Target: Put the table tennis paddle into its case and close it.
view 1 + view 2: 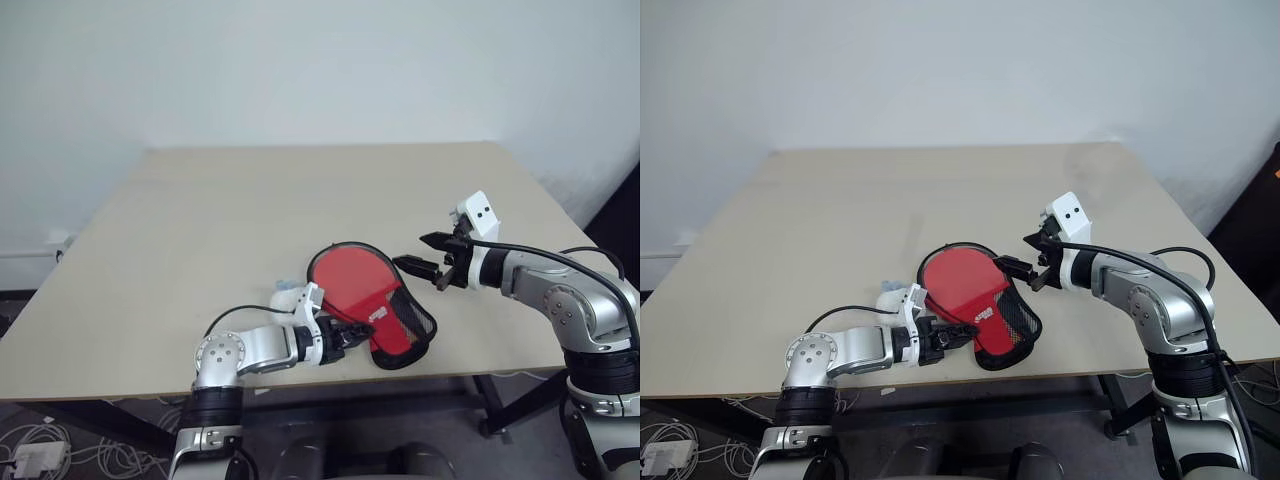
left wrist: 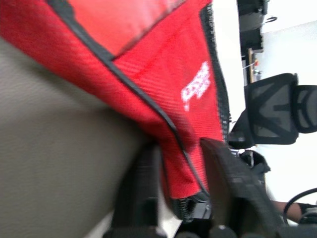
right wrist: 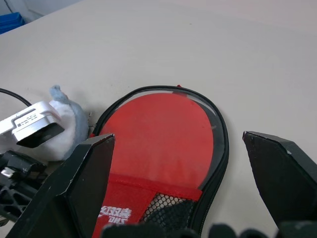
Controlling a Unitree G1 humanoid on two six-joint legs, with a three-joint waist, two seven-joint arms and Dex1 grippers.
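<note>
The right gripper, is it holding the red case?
No, the right gripper hangs open beside the case, its black fingers spread wide with nothing between them.

Both arms are silver-grey metal with rounded joint housings; the left arm's [image 1: 245,352] round shoulder cap shows a ring of small screw holes. Black cables loop along each forearm. A white block with two dark dots tops the right arm's [image 1: 560,290] wrist. Each arm ends in a gripper with two black, wedge-shaped fingers [image 3: 84,178].
</note>
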